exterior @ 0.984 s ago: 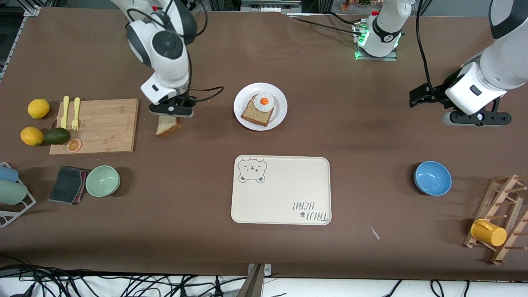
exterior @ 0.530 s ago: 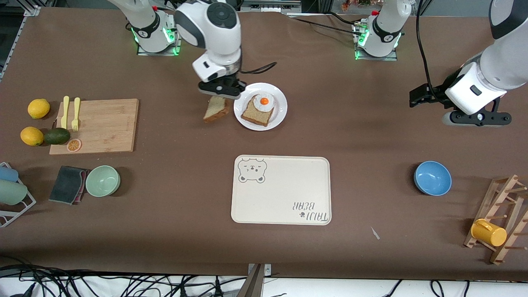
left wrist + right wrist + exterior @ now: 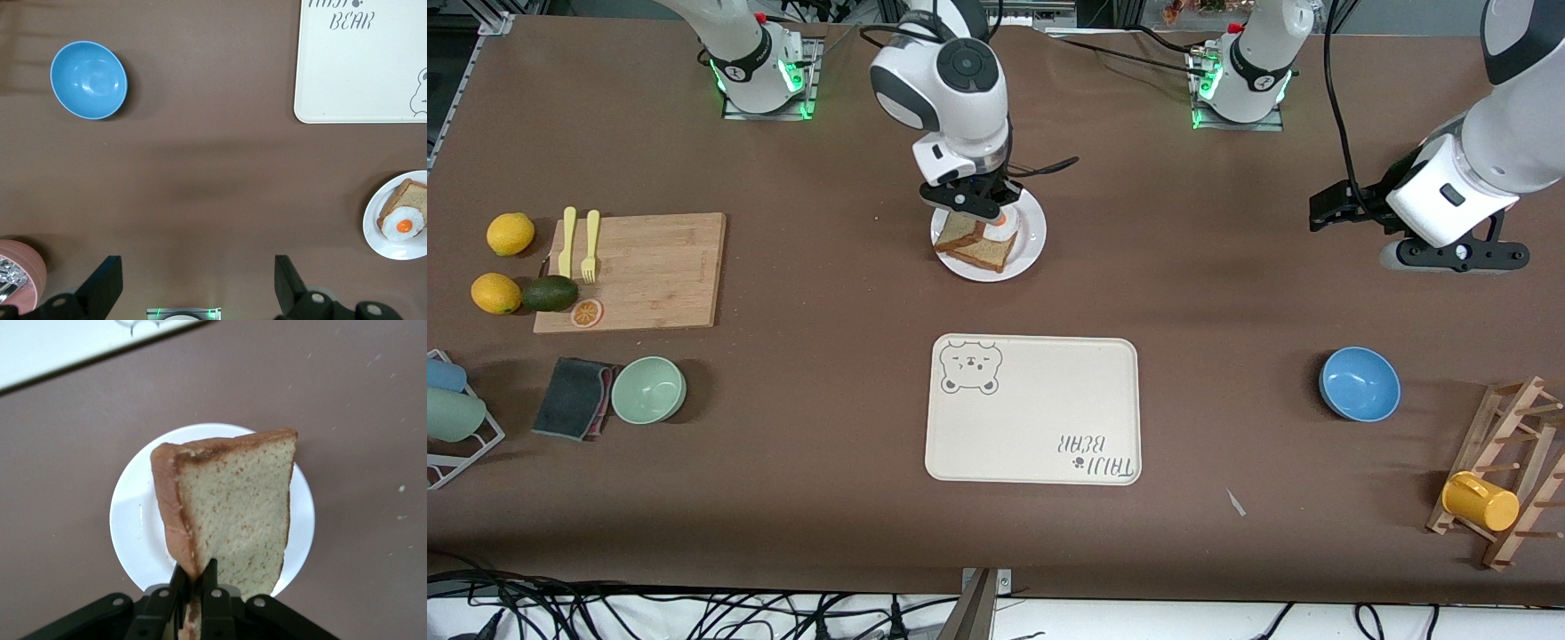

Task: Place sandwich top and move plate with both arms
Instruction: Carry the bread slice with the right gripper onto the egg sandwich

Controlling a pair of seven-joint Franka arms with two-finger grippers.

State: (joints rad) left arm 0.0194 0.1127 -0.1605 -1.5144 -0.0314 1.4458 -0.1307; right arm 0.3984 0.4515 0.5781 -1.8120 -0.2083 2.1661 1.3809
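Note:
My right gripper (image 3: 968, 207) is shut on the sandwich top (image 3: 957, 231), a plain speckled bread slice, and holds it over the white plate (image 3: 1031, 238). In the right wrist view the fingers (image 3: 177, 581) pinch the slice's crust edge and the slice (image 3: 233, 510) hangs over the plate (image 3: 137, 520). On the plate lies the other slice (image 3: 987, 252); its fried egg is partly hidden under my gripper. My left gripper (image 3: 1334, 209) is open and empty, waiting over bare table toward the left arm's end. The left wrist view shows the plate (image 3: 373, 230) with the egg slice (image 3: 404, 214).
A cream bear tray (image 3: 1033, 409) lies nearer the camera than the plate. A blue bowl (image 3: 1359, 383) and a wooden rack with a yellow cup (image 3: 1480, 500) are toward the left arm's end. A cutting board (image 3: 632, 271), fruit, a green bowl (image 3: 648, 389) and a cloth are toward the right arm's end.
My right gripper has carried the bread slice from beside the cutting board across the table to over the plate. The left arm has not moved.

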